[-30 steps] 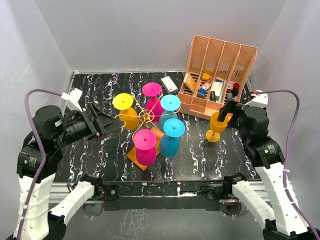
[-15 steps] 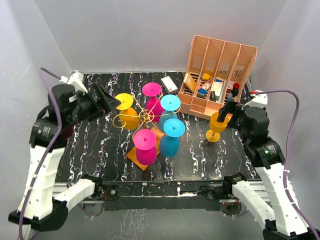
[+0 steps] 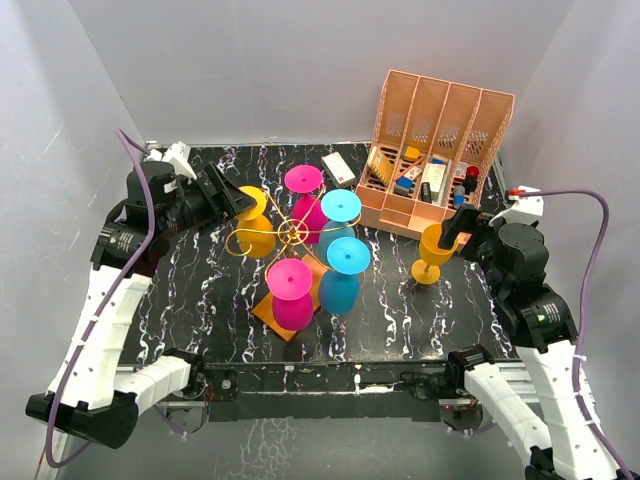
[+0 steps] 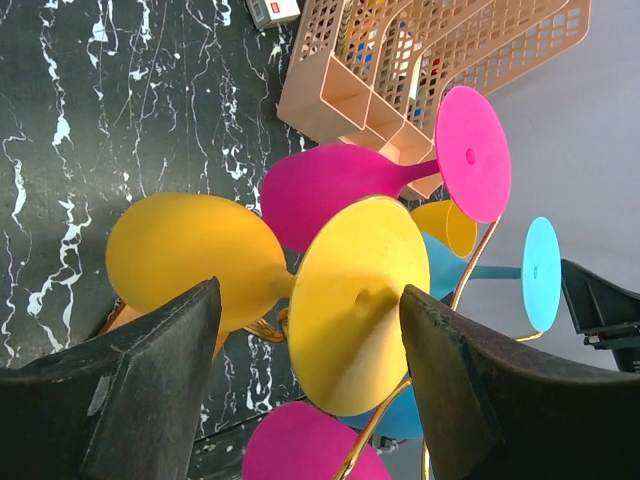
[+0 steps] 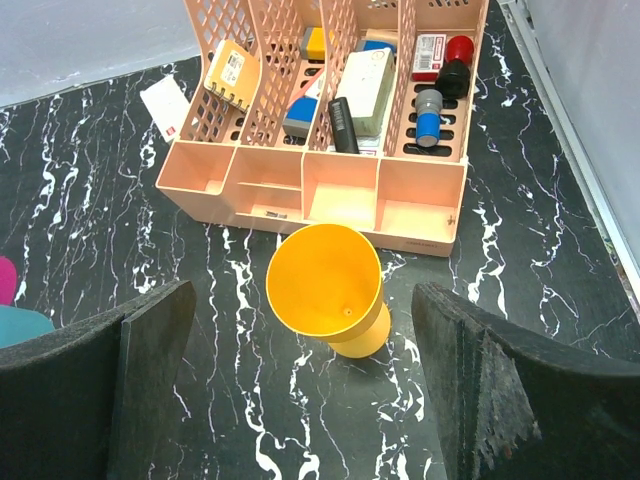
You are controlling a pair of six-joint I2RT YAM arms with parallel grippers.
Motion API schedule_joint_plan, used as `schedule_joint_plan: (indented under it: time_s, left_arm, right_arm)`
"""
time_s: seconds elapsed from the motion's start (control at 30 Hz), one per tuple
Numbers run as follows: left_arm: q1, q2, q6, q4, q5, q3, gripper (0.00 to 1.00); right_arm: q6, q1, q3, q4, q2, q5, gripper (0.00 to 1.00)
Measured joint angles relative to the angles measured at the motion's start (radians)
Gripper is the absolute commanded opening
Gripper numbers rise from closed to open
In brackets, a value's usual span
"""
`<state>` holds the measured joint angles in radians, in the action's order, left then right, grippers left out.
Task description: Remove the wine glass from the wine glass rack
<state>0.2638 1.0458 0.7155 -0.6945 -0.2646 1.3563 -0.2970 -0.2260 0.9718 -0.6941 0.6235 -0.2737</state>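
Note:
The wine glass rack (image 3: 292, 232), gold wire on an orange base (image 3: 272, 312), stands mid-table with several upside-down glasses: two pink, two cyan and a yellow wine glass (image 3: 256, 232) on its left arm. My left gripper (image 3: 233, 204) is open at that glass. In the left wrist view its fingers (image 4: 150, 390) straddle the yellow foot disc (image 4: 360, 300); the right finger is close against the disc's edge, the left one apart from it. An orange-yellow glass (image 3: 432, 250) stands upright on the table at the right. My right gripper (image 3: 456, 224) hangs wide open just above it, its fingers (image 5: 520, 380) clear of the glass (image 5: 325, 285).
A salmon-pink slotted organiser (image 3: 435, 150) with small items stands at the back right, close behind the orange-yellow glass. A white card (image 3: 338, 167) lies beside it. The pink glass (image 4: 330, 195) hangs right behind the yellow one. Grey walls enclose the table.
My left arm has swung from the near left up to the rack, bringing its jaws around the yellow glass's foot and narrowing them slightly. The right arm has stayed over the orange-yellow glass.

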Motion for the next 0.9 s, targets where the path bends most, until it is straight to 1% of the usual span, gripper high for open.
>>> schedule_joint_plan:
  time_s: [0.23, 0.4, 0.57, 0.8, 0.9]
  left_arm:
    - [0.0, -0.019, -0.006, 0.016, 0.025, -0.009, 0.59]
    - [0.0, -0.024, -0.007, 0.028, 0.036, -0.016, 0.45]
    - [0.0, -0.029, -0.008, 0.042, 0.037, -0.016, 0.37]
    - [0.0, -0.039, -0.004, 0.041, 0.044, -0.016, 0.24]
    - [0.0, -0.044, 0.006, 0.045, 0.044, -0.015, 0.19]
  right_arm:
    - [0.0, 0.0, -0.002, -0.006, 0.0, 0.011, 0.99]
    - [0.0, 0.0, -0.006, -0.009, 0.0, 0.011, 0.99]
    - [0.002, 0.0, -0.006, -0.012, -0.001, 0.011, 0.99]
    - [0.005, 0.0, -0.006, -0.013, -0.001, 0.011, 0.99]
    - [0.006, 0.0, -0.006, -0.013, -0.001, 0.011, 0.99]
